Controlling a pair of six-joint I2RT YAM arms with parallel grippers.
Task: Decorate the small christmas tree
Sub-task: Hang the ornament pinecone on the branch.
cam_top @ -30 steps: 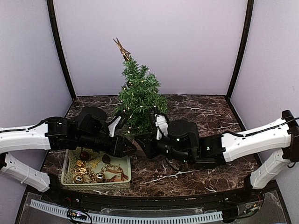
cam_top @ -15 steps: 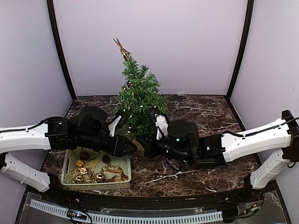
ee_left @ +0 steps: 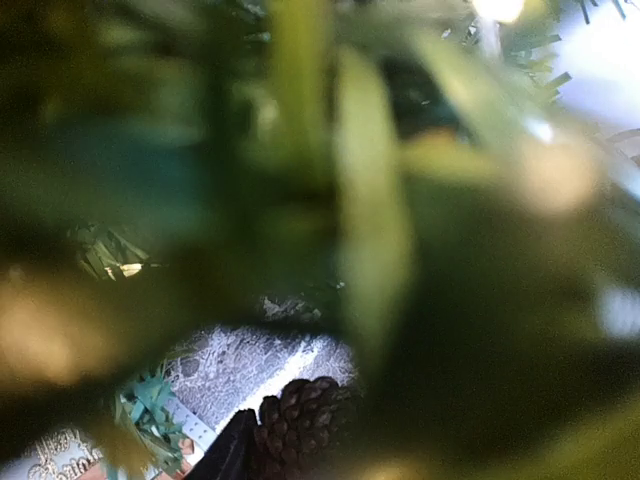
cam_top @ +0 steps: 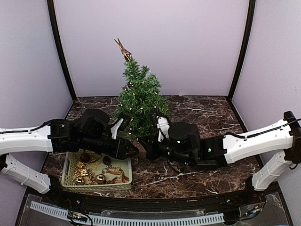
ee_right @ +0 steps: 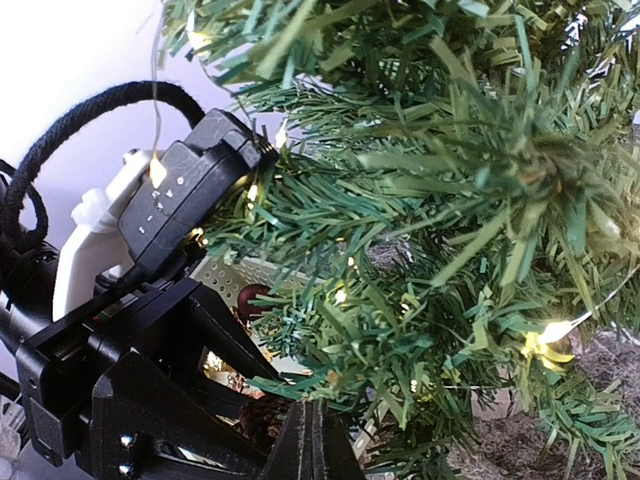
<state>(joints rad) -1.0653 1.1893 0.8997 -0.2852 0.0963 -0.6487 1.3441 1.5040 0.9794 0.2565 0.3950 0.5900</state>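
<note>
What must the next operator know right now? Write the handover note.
The left gripper appears closed on a pine cone, low at the tree's near side.
The right gripper is shut, nearly tip to tip with it; what it pinches is hidden.
The small christmas tree stands upright, lights lit, gold topper on.
The basket holds more ornaments.
Left to do: hang the pine cone, then the rest.
</note>
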